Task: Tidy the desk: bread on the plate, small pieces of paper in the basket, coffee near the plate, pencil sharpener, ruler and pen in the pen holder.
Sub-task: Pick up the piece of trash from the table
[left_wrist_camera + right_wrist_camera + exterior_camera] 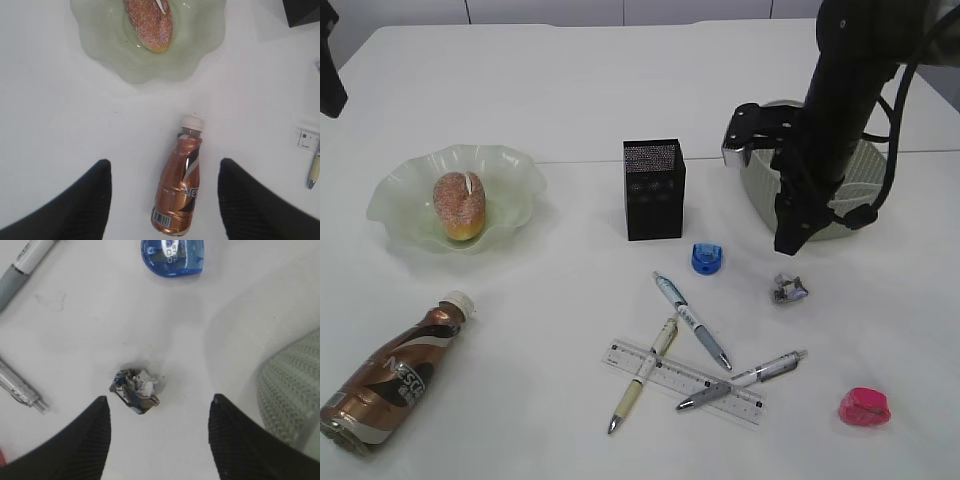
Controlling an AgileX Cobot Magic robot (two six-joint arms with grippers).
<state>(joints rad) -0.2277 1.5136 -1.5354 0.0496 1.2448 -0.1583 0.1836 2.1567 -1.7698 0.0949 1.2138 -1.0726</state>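
White matte table (570, 90), seen at a slant from above; a seam crosses it behind the objects. Right arm (840, 90): black, jointed, reaching down in front of the basket (865, 195), a pale grey-green ribbed tub. Its right gripper (159, 427) hangs with jaws spread wide and empty, directly above the crumpled paper (136, 390), a small wrinkled wad lying apart from the basket. Left gripper (165, 200): dark textured fingers likewise spread, empty, high above the table, well away from the coffee bottle (180, 187).

Plate (400, 190): translucent green glass with a scalloped rim, at the left; the bread (459, 205), a sugar-dusted oval bun, lies in it. Coffee bottle: glossy bronze plastic, white cap, lying on its side near the plate, long axis diagonal, cap toward the plate. Pen holder (654, 190): square black mesh box, upright, mid-table. Ruler (685, 382): clear, flat, long axis running left to right, with two pens (692, 320) crossed over it and a third close by. Blue sharpener (706, 258) just in front of the holder; pink sharpener (865, 407) at the near right.
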